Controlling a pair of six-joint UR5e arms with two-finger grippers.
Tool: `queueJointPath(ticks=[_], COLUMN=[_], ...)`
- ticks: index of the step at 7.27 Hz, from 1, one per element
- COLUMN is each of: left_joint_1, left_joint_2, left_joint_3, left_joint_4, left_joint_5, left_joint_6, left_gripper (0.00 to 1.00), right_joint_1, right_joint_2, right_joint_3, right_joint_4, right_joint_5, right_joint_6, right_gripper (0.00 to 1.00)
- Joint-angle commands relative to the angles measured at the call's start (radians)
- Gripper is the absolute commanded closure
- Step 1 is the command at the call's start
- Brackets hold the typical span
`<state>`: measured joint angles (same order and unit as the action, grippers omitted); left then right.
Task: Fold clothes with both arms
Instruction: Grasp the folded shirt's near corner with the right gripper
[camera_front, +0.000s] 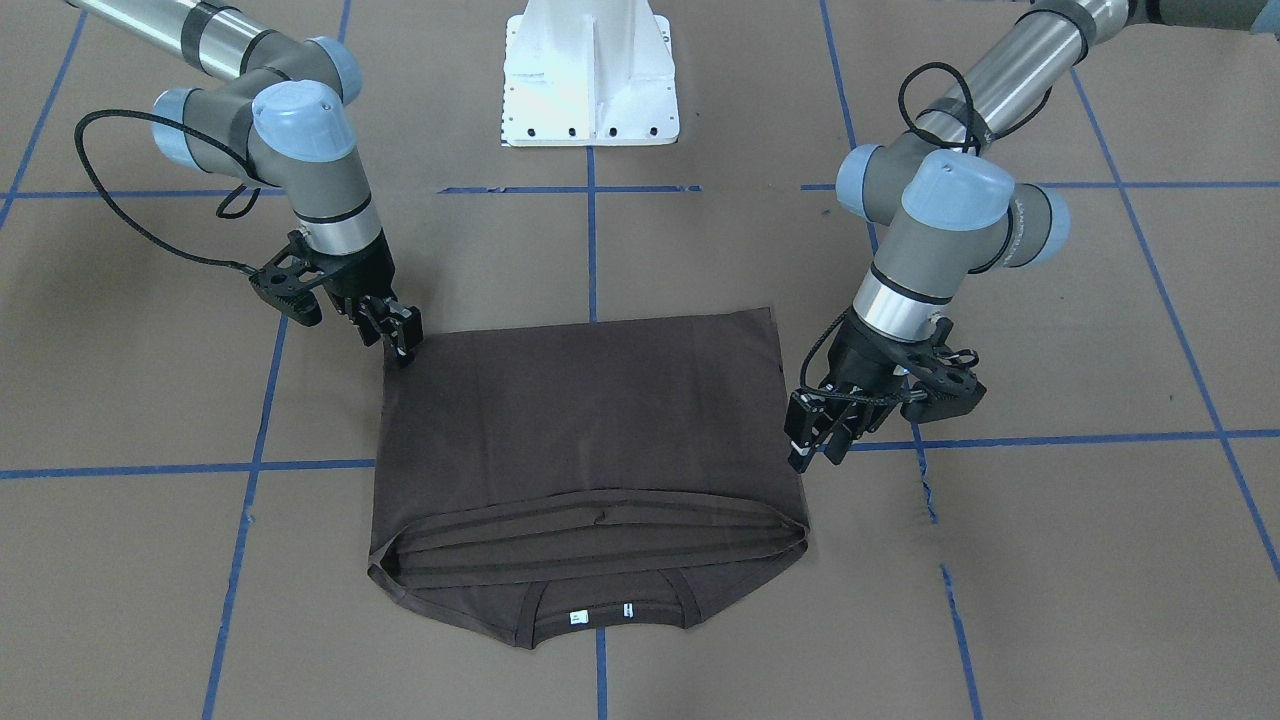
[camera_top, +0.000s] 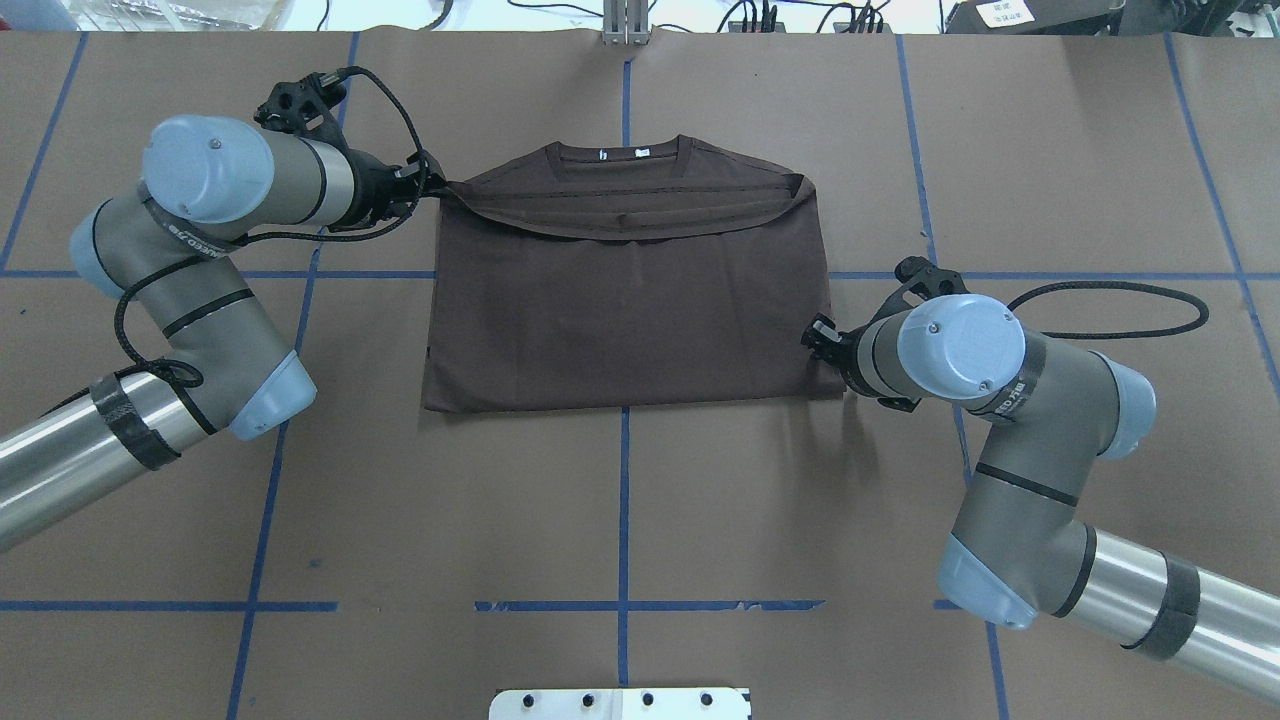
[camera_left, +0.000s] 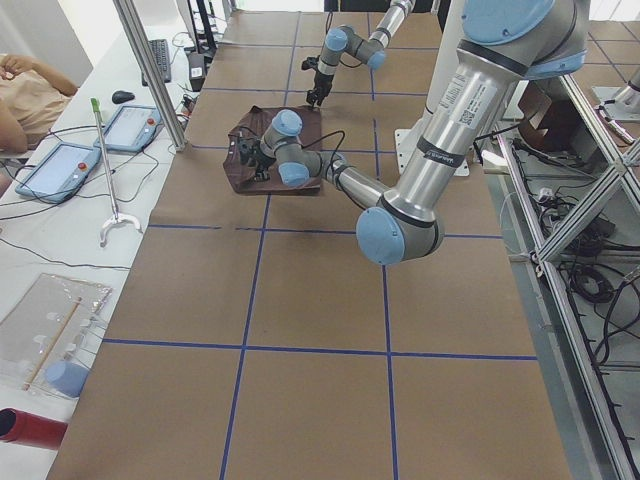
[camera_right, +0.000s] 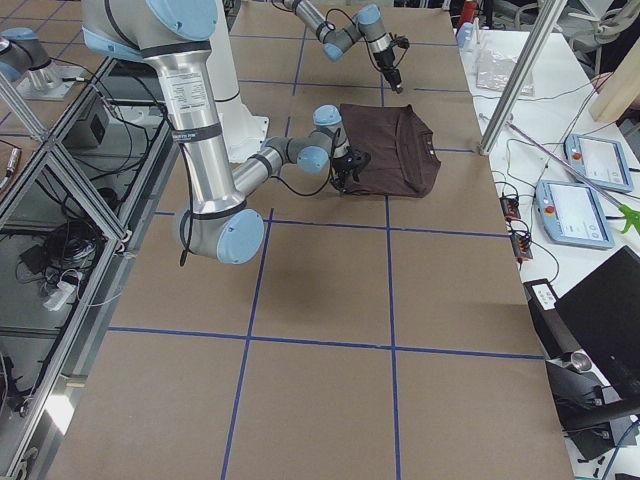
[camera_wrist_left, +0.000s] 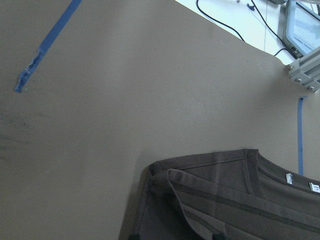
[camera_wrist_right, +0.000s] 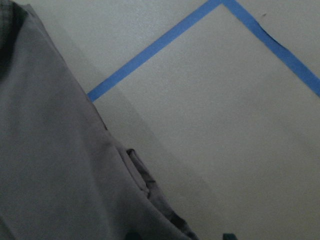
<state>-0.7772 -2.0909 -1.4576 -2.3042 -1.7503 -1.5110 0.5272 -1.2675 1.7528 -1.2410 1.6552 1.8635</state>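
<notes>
The dark grey-brown T-shirt (camera_front: 590, 430) (camera_top: 620, 320) lies flat on the brown table, its lower part folded up towards the neck, with the white neck tags (camera_front: 600, 613) showing at the far end. My left gripper (camera_front: 818, 452) (camera_top: 425, 187) hovers open just off the shirt's far left corner, and the left wrist view shows that corner (camera_wrist_left: 165, 180) lying flat below it. My right gripper (camera_front: 400, 340) (camera_top: 818, 335) stands open at the shirt's near right corner, with fabric (camera_wrist_right: 50, 150) close under its fingertips. Neither one holds cloth.
The white pedestal base (camera_front: 590, 75) stands behind the shirt on the robot's side. Blue tape lines (camera_top: 624, 500) grid the table. Tablets (camera_left: 60, 165) and a person's arm (camera_left: 20, 90) sit at a side bench beyond the table's far edge.
</notes>
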Motion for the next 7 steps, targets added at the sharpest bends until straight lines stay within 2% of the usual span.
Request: queueJointPath(ticks=[1,2,5,6,7], left_joint_1=[-0.004,-0.004,-0.007,-0.007,-0.008], left_joint_2=[0.0,0.0,0.002,0.002,0.003], left_joint_3=[-0.013,-0.017,-0.047,-0.059,-0.081], left_joint_4=[0.002,0.002,0.006,0.009,0.012], left_joint_5=[0.0,0.0,-0.002,-0.003,-0.003], left_joint_6=[0.0,0.0,0.0,0.0,0.0], left_gripper=[0.42,0.42,0.42,0.42,0.43], right_joint_1=[-0.006,-0.004,-0.016,-0.039,-0.085], right_joint_2=[-0.001,-0.006,-0.015,-0.07,-0.175], right_joint_3=[0.002,0.002,0.042,0.106,0.232], right_joint_4=[0.0,0.0,-0.001,-0.001,-0.001], right_joint_5=[0.0,0.002,0.011,0.012,0.015], right_joint_6=[0.002,0.0,0.0,0.002,0.002], right_gripper=[0.67,1.0,1.0,1.0,1.0])
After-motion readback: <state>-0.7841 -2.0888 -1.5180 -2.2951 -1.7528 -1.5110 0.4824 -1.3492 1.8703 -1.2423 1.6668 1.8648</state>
